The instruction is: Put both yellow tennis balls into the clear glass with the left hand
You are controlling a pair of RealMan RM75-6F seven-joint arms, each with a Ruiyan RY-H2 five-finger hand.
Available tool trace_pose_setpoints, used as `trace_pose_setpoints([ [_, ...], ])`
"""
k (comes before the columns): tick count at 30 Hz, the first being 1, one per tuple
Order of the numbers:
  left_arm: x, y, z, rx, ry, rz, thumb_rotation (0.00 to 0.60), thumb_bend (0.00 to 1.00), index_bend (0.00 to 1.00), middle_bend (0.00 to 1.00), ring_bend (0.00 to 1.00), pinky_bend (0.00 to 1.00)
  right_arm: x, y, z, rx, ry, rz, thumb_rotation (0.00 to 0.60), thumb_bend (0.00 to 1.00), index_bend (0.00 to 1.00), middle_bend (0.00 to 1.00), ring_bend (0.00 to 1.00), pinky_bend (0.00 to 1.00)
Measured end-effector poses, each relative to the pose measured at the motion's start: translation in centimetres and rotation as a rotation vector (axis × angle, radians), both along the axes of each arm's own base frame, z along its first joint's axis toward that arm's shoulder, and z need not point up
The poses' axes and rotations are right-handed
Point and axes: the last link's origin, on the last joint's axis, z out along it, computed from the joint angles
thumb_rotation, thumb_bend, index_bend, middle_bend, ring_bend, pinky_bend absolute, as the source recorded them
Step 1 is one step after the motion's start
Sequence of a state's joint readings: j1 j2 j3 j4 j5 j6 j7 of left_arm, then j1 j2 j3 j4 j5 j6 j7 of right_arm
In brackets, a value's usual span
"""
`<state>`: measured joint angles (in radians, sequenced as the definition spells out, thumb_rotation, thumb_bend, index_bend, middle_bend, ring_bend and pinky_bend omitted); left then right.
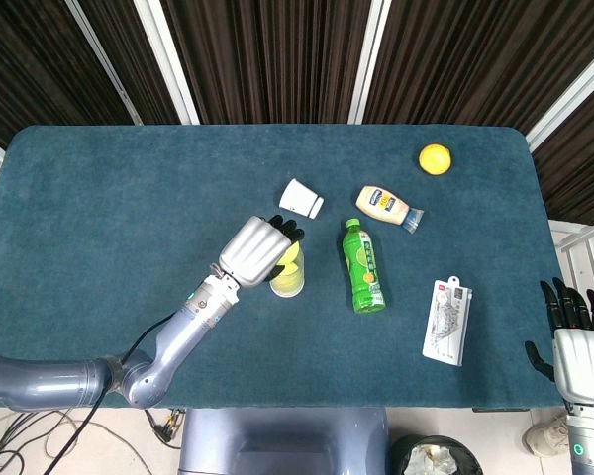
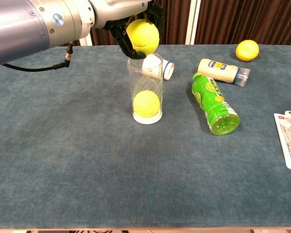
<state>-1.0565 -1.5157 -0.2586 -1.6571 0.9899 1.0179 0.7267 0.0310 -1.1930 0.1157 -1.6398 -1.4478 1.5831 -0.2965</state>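
Note:
The clear glass [image 2: 145,88] stands upright mid-table with one yellow tennis ball [image 2: 146,103] at its bottom. My left hand [image 2: 136,29] grips the second yellow tennis ball [image 2: 142,36] directly above the rim, almost touching it. In the head view the left hand [image 1: 254,250] covers only a small part of the glass [image 1: 289,280], and the held ball [image 1: 289,254] peeks out beside the fingers. My right hand [image 1: 576,348] stays off the table's front right corner, fingers apart and holding nothing.
A small white paper cup [image 1: 301,198] lies just behind the glass. A green bottle [image 1: 363,265] lies to its right, a mayonnaise bottle [image 1: 388,208] beyond that, an orange [image 1: 435,158] at the far right, and a white packet [image 1: 447,320] near the front right edge.

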Motion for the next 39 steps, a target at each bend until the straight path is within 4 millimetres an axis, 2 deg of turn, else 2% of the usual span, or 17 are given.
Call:
trace_pose_setpoints([
  [7, 0.0, -0.1, -0.1, -0.005, 0.005, 0.011, 0.6, 0.13, 0.4, 0.31, 0.25, 0.48, 0.0, 0.0, 0.2, -0.006, -0.002, 0.002, 0.6, 0.34, 0.03, 0.08, 0.12, 0.06],
  [16, 0.0, -0.5, 0.4, -0.019, 0.007, 0.046, 0.6, 0.03, 0.33, 0.18, 0.13, 0.29, 0.2, 0.1, 0.4, -0.021, -0.011, 0.009, 0.6, 0.34, 0.03, 0.08, 0.12, 0.06],
  [23, 0.0, -0.6, 0.6, -0.033, 0.021, 0.085, 0.6, 0.02, 0.31, 0.13, 0.1, 0.27, 0.3, 0.2, 0.5, -0.028, -0.012, 0.009, 0.6, 0.34, 0.03, 0.08, 0.12, 0.06],
  [32, 0.3, -1.0, 2.1, -0.018, -0.009, 0.059, 0.6, 0.02, 0.29, 0.13, 0.1, 0.25, 0.3, 0.2, 0.4, -0.022, -0.011, 0.008, 0.6, 0.34, 0.03, 0.08, 0.12, 0.06],
  [36, -1.4, -2.1, 3.8, -0.003, -0.013, 0.082, 0.6, 0.02, 0.27, 0.12, 0.1, 0.24, 0.3, 0.2, 0.6, -0.029, -0.016, 0.01, 0.6, 0.34, 0.03, 0.07, 0.12, 0.06],
  [39, -4.3, -3.2, 5.7, 0.049, 0.023, 0.118, 0.6, 0.02, 0.25, 0.11, 0.09, 0.22, 0.4, 0.3, 0.6, -0.029, -0.013, 0.011, 0.6, 0.34, 0.03, 0.08, 0.12, 0.06],
])
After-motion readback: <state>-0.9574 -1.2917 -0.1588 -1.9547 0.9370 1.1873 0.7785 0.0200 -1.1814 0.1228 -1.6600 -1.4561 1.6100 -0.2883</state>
